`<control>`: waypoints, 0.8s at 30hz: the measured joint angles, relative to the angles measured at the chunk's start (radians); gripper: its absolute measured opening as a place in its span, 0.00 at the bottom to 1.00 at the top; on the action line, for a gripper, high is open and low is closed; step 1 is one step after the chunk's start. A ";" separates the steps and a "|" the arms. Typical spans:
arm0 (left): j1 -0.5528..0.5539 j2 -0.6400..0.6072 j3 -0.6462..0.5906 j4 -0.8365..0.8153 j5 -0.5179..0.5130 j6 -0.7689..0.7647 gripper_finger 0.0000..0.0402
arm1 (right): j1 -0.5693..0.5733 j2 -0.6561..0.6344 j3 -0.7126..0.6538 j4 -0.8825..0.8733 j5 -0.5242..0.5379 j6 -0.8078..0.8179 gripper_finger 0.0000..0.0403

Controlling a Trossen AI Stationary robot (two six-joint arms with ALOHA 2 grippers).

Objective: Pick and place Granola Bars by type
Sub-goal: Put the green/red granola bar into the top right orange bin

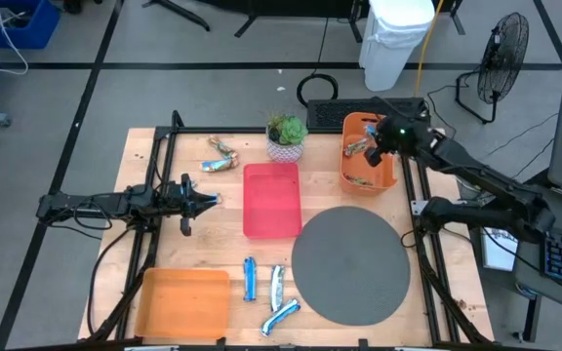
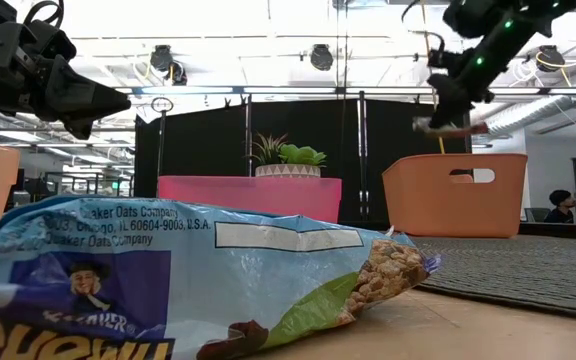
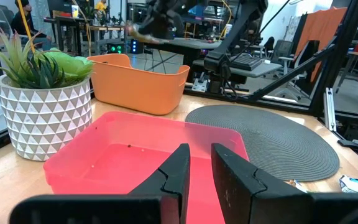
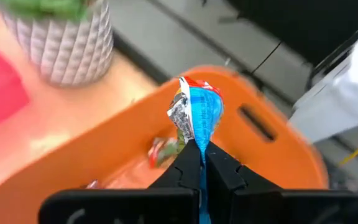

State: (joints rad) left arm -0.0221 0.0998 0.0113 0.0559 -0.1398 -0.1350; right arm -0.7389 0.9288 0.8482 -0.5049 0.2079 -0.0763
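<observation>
**Right claw holds a bar over the orange bin**

The wooden counter (image 1: 164, 244) carries a round grey mat (image 1: 350, 264) at the near right, a flat orange tray (image 1: 183, 303) at the near left and a red tray (image 1: 272, 199) in the middle. At the far right stands an orange bin (image 1: 368, 151), with a potted plant (image 1: 286, 137) just to its left.

The right claw (image 4: 202, 163) hangs above the bin, its fingers pinched tight on a blue-and-white granola bar (image 4: 194, 117) that sticks up past the fingertips. More wrapped bars (image 4: 160, 151) lie inside the bin below it, though how many is hard to tell.

The left claw (image 1: 206, 199) hovers left of the red tray, holding nothing, its fingers only a narrow gap apart.

Three blue-and-white bars (image 1: 267, 292) lie on the counter between the orange tray and the mat. A brownish bar and a blue-and-white one lie at the far side, left of the plant.
</observation>
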 joint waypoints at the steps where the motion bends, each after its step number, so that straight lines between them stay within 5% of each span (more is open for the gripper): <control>1: 0.000 0.000 0.000 0.000 0.000 0.000 0.18 | -0.006 0.013 0.000 -0.014 -0.012 0.011 0.00; 13: 0.000 0.000 0.000 0.000 0.000 0.000 0.18 | -0.057 0.120 0.000 -0.059 -0.025 0.175 0.00; 24: 0.000 0.000 0.000 0.000 0.000 0.000 0.18 | -0.057 0.173 0.000 -0.144 0.033 0.154 0.00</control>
State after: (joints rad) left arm -0.0223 0.1000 0.0113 0.0559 -0.1398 -0.1349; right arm -0.7956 1.1017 0.8478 -0.6488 0.2408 0.0773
